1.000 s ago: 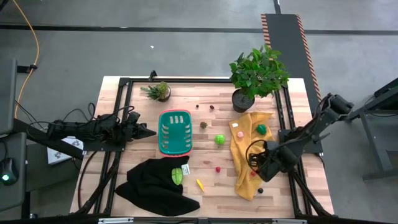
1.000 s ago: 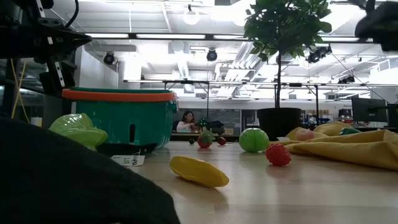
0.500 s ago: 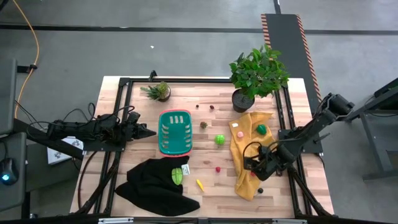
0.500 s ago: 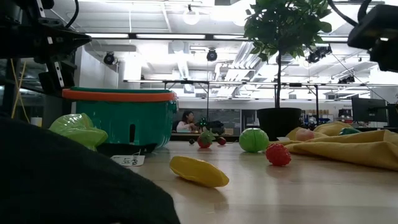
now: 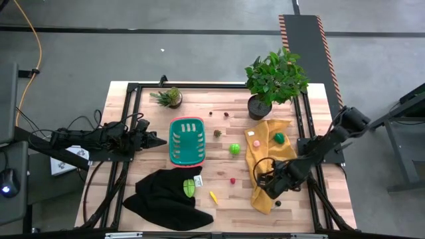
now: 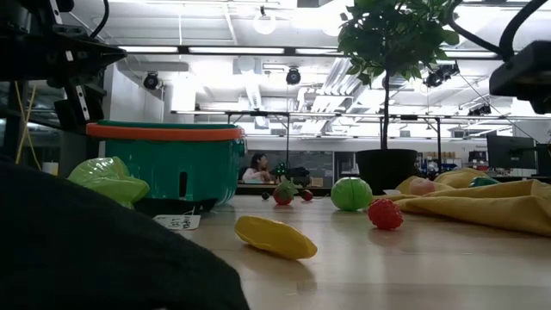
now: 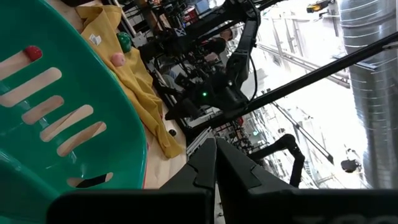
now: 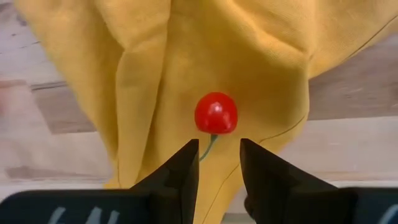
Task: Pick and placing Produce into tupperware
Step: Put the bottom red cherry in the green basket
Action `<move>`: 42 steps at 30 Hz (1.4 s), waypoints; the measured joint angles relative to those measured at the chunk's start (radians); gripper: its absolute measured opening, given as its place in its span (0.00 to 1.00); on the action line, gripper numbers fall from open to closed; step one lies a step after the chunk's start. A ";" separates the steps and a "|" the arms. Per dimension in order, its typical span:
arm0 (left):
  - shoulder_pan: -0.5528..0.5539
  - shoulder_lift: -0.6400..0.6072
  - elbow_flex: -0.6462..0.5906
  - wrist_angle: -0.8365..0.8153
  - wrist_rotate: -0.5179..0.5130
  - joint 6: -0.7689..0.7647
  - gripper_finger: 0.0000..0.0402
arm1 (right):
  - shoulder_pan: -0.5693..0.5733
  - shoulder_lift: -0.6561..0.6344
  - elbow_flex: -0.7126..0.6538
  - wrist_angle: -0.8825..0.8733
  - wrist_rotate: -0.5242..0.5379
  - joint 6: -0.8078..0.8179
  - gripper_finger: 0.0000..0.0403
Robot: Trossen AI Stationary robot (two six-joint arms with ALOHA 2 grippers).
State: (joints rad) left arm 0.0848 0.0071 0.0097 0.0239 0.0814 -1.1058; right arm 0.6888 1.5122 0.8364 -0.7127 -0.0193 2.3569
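Observation:
The teal basket with a red-pink rim (image 5: 186, 141) stands on the table left of centre. Toy produce lies scattered: a green ball (image 5: 234, 149), a red berry (image 5: 233, 180), a yellow piece (image 5: 213, 196), and a pink (image 5: 254, 143) and a green piece (image 5: 279, 138) on the yellow cloth (image 5: 260, 159). A red cherry with a green stem (image 8: 216, 114) rests on the same cloth. My right gripper (image 8: 219, 168) hangs open just above it, pointing down, and hides it in the high view. My left gripper (image 5: 159, 141) waits shut beside the basket's left side.
A black cloth (image 5: 163, 196) with a green piece (image 5: 190, 186) on it lies at the near left. A tall potted plant (image 5: 272, 83) and a small one (image 5: 171, 97) stand at the far edge. A dark piece (image 5: 278, 203) lies by the yellow cloth's near end.
My right gripper has come down and moved toward the table's near-left, over the near part of the yellow cloth, still pointing down and still open. The produce and the cloths have stayed where they were.

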 joint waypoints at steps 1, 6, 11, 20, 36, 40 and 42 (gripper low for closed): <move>0.000 0.000 0.000 0.000 0.000 0.000 0.00 | 0.000 0.005 0.000 -0.002 0.000 0.000 0.27; 0.000 0.000 0.000 0.000 0.000 0.001 0.00 | 0.000 0.022 0.000 -0.002 0.012 -0.001 0.27; 0.000 0.000 0.000 0.000 0.000 0.001 0.00 | -0.003 0.022 0.000 -0.004 0.034 -0.006 0.28; 0.000 0.000 0.000 0.000 0.002 0.001 0.00 | -0.003 0.022 0.000 -0.002 0.035 -0.005 0.42; 0.000 0.000 0.000 0.001 0.004 0.001 0.00 | -0.003 0.049 0.000 0.009 0.032 -0.005 0.40; 0.000 0.000 0.000 0.001 0.004 0.001 0.00 | -0.003 0.064 0.000 0.033 0.029 -0.004 0.40; 0.000 0.000 0.000 0.001 0.004 0.001 0.00 | -0.003 0.071 0.000 0.031 0.029 -0.001 0.40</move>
State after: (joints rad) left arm 0.0847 0.0071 0.0095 0.0250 0.0856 -1.1049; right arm 0.6853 1.5831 0.8361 -0.6815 0.0098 2.3557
